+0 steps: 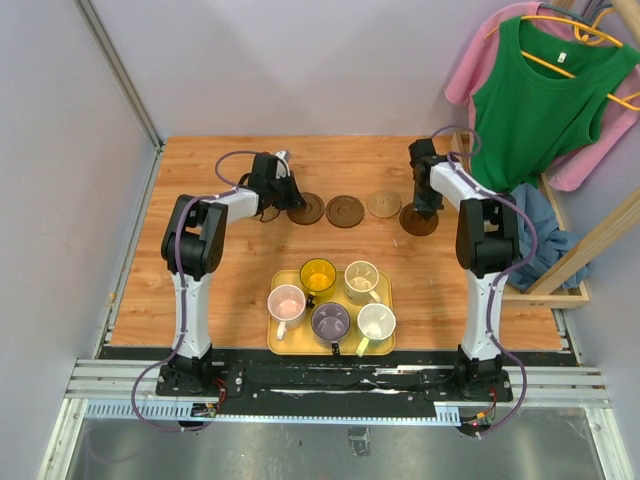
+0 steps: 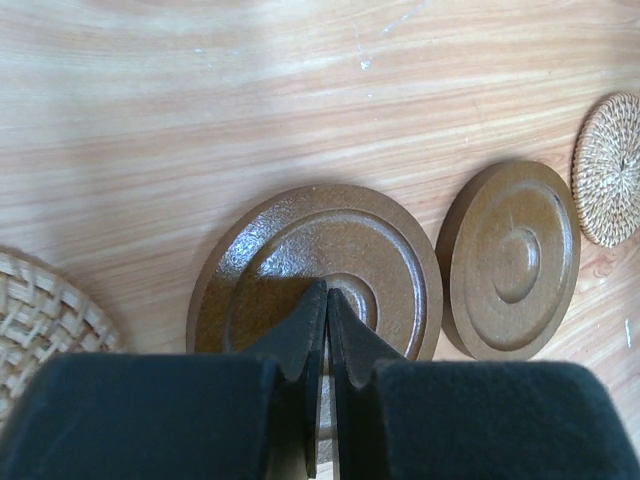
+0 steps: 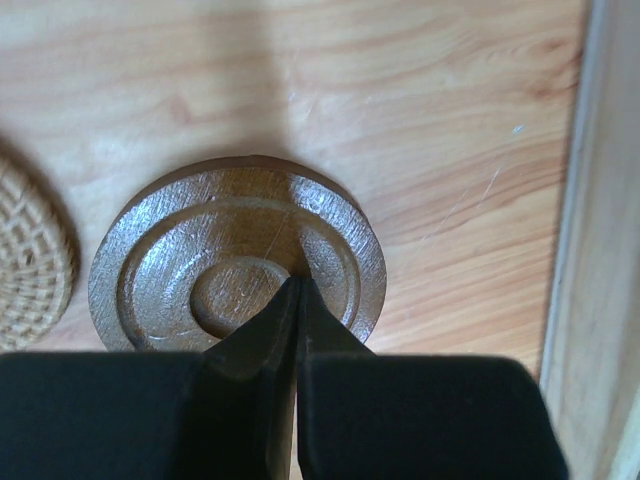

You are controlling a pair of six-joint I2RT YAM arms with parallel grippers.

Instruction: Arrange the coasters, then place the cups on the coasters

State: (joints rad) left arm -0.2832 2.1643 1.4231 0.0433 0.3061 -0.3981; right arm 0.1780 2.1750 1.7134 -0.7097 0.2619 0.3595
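Top external view: a row of coasters is laid across the far half of the wooden table [image 1: 200,290], and all five cups are held in a yellow tray [image 1: 283,345] near the arm bases. The yellow cup [image 1: 318,274] and cream cup [image 1: 361,278] are set at the tray's far side. The pink cup [image 1: 287,303], grey-purple cup [image 1: 330,321] and pale green-white cup [image 1: 376,322] are set at its near side.

The left gripper [image 2: 327,297] is seen closed but for a hairline gap, with nothing held. Its tips are set on the face of the first dark brown coaster [image 2: 300,240]. Just to the right of that disc, a second dark brown coaster [image 2: 510,260] is laid flat, followed by a tan woven coaster [image 2: 608,170]. Another woven coaster [image 2: 40,310] is cut off at the left edge of the left wrist view.

The right gripper [image 3: 297,285] is fully closed and empty. Its tips are pressed onto the third dark brown coaster [image 3: 170,260], which is laid flat near the tan woven coaster.
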